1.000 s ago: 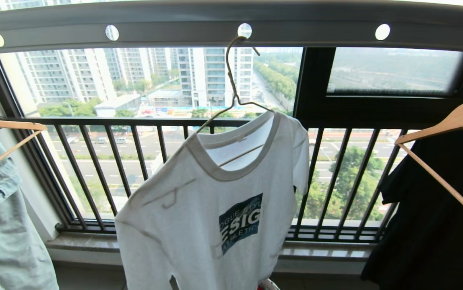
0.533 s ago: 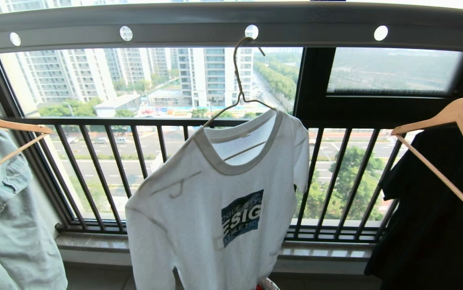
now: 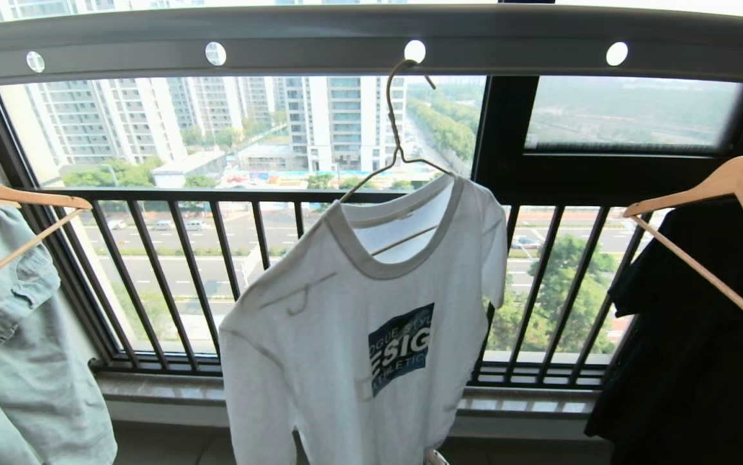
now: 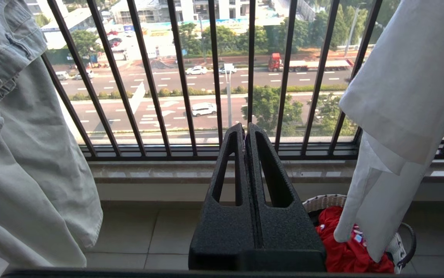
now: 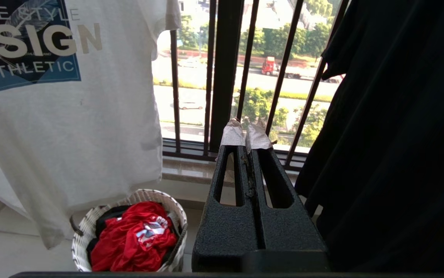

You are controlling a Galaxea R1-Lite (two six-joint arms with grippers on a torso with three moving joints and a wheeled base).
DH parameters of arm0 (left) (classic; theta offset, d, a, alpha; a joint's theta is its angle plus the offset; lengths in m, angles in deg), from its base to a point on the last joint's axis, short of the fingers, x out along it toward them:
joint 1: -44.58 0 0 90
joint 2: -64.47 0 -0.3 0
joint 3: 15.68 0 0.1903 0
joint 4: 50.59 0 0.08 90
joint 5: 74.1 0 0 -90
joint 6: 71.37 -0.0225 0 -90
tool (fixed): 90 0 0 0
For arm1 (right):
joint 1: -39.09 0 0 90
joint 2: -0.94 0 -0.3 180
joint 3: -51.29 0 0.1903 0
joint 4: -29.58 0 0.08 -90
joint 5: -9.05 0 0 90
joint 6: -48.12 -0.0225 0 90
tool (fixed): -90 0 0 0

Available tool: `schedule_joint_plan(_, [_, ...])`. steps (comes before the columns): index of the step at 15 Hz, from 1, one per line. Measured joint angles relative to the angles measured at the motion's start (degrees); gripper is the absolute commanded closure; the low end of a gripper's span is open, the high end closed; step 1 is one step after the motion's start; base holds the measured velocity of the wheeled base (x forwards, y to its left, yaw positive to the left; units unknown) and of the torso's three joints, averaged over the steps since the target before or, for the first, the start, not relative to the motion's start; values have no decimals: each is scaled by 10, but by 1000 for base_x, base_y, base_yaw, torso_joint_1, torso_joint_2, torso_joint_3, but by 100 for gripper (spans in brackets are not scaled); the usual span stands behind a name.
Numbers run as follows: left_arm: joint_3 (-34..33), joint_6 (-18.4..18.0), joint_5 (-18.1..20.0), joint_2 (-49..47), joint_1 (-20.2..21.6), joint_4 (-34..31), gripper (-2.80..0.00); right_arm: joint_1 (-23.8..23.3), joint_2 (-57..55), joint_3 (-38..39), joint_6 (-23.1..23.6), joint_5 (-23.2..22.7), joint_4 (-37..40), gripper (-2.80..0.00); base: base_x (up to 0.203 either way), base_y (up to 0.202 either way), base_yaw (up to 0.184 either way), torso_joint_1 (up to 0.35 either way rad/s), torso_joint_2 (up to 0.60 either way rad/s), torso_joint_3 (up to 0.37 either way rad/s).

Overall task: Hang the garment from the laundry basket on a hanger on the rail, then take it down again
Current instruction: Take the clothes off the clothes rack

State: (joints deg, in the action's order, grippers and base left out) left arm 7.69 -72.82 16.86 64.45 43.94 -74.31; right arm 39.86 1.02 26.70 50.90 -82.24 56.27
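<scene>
White T-shirt (image 3: 371, 336) on wire hanger (image 3: 397, 139), hooked on rail (image 3: 320, 40); view drifted slightly; left gripper (image 4: 245, 131), right gripper (image 5: 245, 133) closed, empty; take-down pending.

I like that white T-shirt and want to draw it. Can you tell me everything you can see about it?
The white T-shirt looks like soft cotton, with short sleeves, a greyish ribbed neckband and a dark blue square print with white letters on the chest. It hangs tilted on a thin cream wire hanger, whose hook sits in a round hole of the grey rail. The hanger's outline shows through the cloth. Its hem dangles just above the laundry basket. Nothing else touches it.
</scene>
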Motion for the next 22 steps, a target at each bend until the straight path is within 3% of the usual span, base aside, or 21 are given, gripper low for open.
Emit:
schedule_joint_plan(3, [16, 5, 2, 0, 0, 10, 0, 0, 0, 0, 0, 0, 0, 0, 0, 0, 0, 0, 0, 0])
schedule_joint_plan(6, [85, 9, 19, -20, 0, -2, 0, 0, 0, 0, 0, 0, 0, 0, 0, 0, 0, 0, 0, 0])
schedule_joint_plan(10, [207, 9, 68, -126, -2, -10, 0, 0, 0, 0, 0, 0, 0, 0, 0, 0, 0, 0, 0, 0])
schedule_joint_plan(14, [379, 7, 161, -267, -3, -47, 0, 0, 0, 0, 0, 0, 0, 0, 0, 0, 0, 0, 0, 0])
schedule_joint_plan(18, [572, 7, 278, -390, -8, -176, 0, 0, 0, 0, 0, 0, 0, 0, 0, 0, 0, 0, 0, 0])
schedule_joint_plan(20, [665, 7, 329, -451, -35, -238, 0, 0, 0, 0, 0, 0, 0, 0, 0, 0, 0, 0, 0, 0])
schedule_joint_plan(22, [741, 8, 348, -511, -94, -297, 0, 0, 0, 0, 0, 0, 0, 0, 0, 0, 0, 0, 0, 0])
